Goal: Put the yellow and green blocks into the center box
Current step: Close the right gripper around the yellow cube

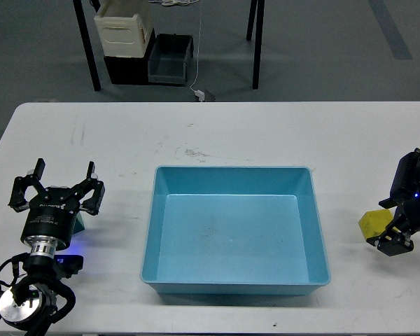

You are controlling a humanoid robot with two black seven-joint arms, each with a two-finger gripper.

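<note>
The blue center box (148,241) stands in the middle of the table, and nothing shows inside it. The yellow block (372,225) lies right of the box and looks tilted. My right gripper (392,241) is against the block's right side and covers part of it. The gripper is dark, so I cannot tell its fingers apart. My left gripper (57,187) is open at the left of the table, fingers spread. A green block (80,223) shows only as a sliver beside the left wrist, mostly hidden under it.
The white table (224,136) reaches to the frame's left and right edges. Beyond its far edge, black table legs, a cream container (124,31) and a dark bin (171,59) stand on the floor.
</note>
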